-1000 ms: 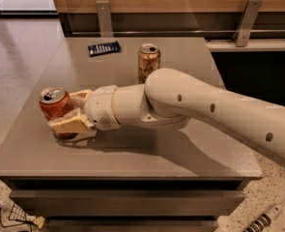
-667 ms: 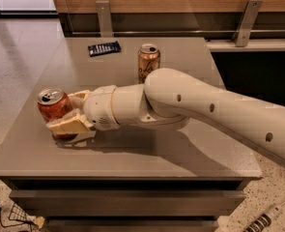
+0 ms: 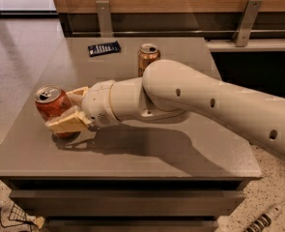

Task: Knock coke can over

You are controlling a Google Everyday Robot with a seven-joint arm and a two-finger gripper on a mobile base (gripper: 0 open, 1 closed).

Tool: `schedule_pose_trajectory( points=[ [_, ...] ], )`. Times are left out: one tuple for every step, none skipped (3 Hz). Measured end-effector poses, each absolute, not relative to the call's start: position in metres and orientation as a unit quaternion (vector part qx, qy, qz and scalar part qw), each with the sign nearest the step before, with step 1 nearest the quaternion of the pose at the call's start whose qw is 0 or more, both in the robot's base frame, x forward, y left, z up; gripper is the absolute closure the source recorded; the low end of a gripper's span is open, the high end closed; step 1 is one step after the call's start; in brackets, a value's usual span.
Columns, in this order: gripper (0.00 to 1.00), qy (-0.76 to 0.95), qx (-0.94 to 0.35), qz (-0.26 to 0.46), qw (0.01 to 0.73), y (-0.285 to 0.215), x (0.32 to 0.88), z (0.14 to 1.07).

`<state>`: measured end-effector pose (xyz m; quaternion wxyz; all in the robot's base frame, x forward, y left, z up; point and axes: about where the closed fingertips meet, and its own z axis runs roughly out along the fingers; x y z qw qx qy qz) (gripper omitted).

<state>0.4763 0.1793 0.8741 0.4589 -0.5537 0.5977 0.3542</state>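
The coke can (image 3: 51, 105), red-orange with a silver top, stands near the left edge of the grey table (image 3: 147, 149) and leans a little to the left. My gripper (image 3: 60, 109) is at the can's right side, reaching in from the right on a thick cream arm (image 3: 190, 98). Its tan fingers (image 3: 67, 122) are closed, one behind the can and one in front of its lower part, both touching or nearly touching it. The can's base shows below the front finger.
A paler tan-orange can (image 3: 147, 57) stands upright at the back middle of the table, just behind my arm. A dark flat packet (image 3: 104, 48) lies at the back left. A wooden wall with metal brackets (image 3: 103, 14) runs behind. The table's left edge is close to the coke can.
The gripper has pressed slightly left against the coke can, and the can's top has shifted a little to the left, so it leans. The other can and the packet have not moved.
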Motion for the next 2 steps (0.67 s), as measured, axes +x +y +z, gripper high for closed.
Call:
schedule_pose_trajectory(
  points=[
    [1.0, 0.602, -0.591, 0.321, 0.43, 0.176, 0.471, 0.9],
    [1.0, 0.617, -0.622, 0.286, 0.388, 0.169, 0.468, 0.921]
  ],
)
